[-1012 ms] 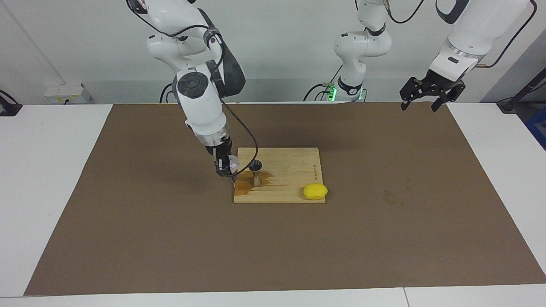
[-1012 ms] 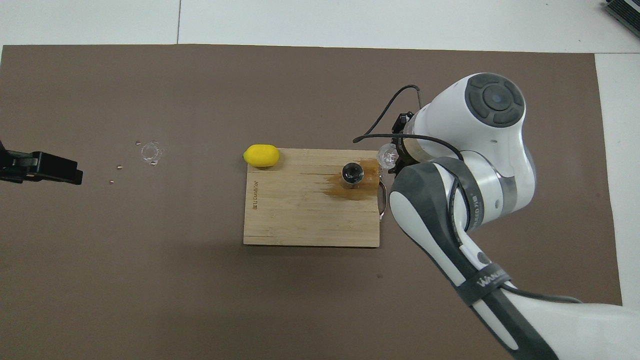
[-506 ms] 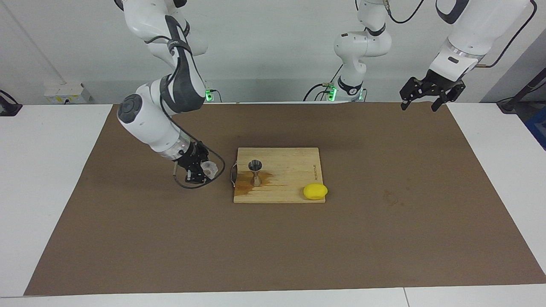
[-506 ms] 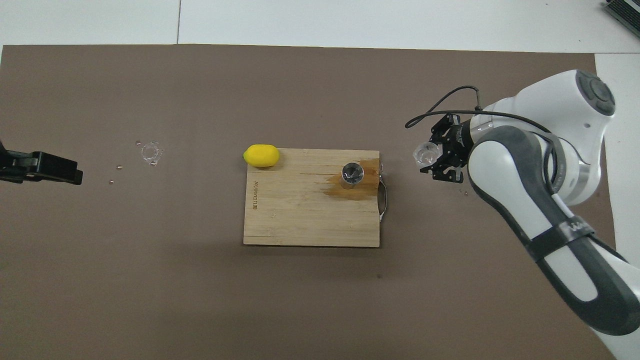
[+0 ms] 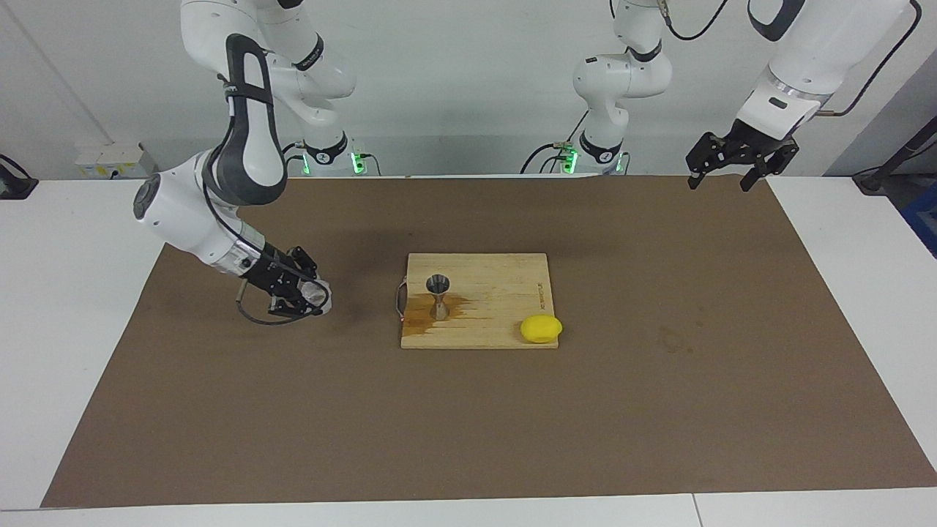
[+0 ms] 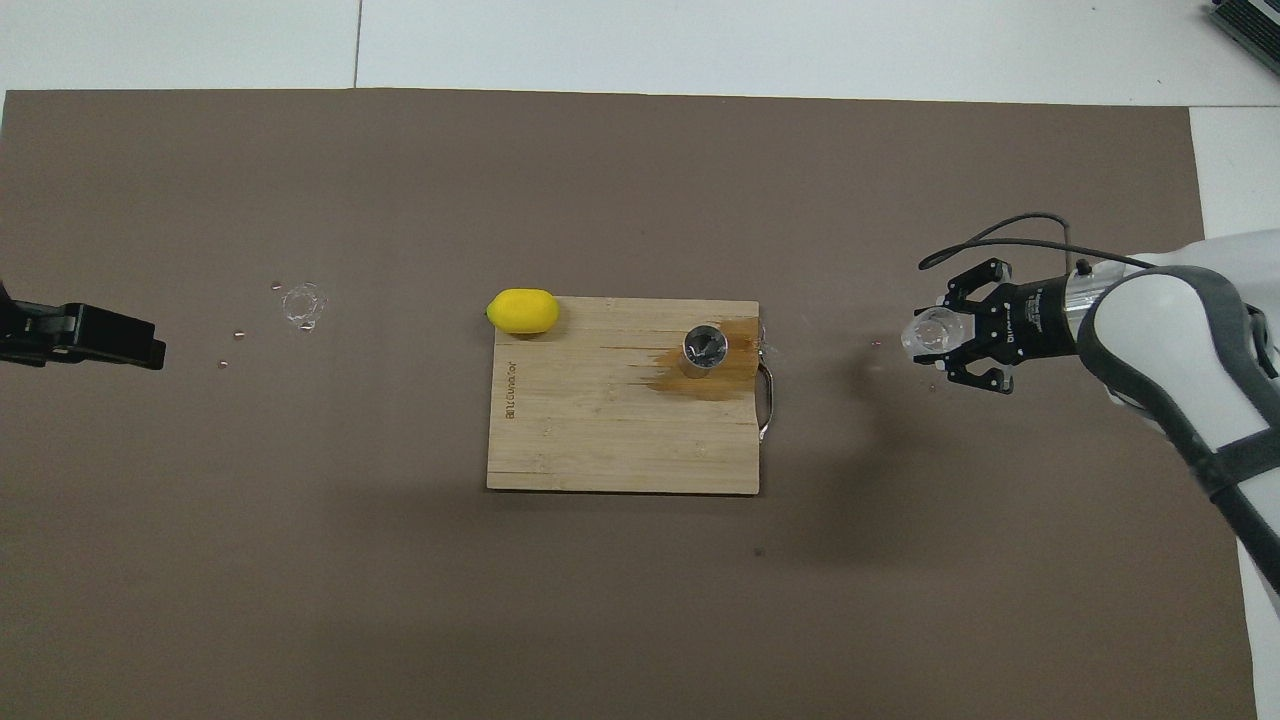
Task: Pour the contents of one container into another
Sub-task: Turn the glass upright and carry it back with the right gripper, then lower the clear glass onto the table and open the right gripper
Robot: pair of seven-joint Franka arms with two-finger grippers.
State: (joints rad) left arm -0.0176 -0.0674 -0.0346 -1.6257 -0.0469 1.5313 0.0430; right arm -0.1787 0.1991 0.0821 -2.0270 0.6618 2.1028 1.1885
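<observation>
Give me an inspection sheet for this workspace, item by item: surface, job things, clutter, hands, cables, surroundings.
Surface: brown mat on a white table; wooden cutting board with a brown wet stain around the jigger.
Job's things: glass tumbler held roughly upright over the mat, toward the right arm's end; metal jigger upright on the board.
Clutter: lemon at the board's corner; small clear bits on the mat toward the left arm's end.
Hands: right hand shut on the tumbler; left hand open, waiting over the mat's edge.
Cables: black cable looping under the right wrist.
Surroundings: white wall; wall socket box.
</observation>
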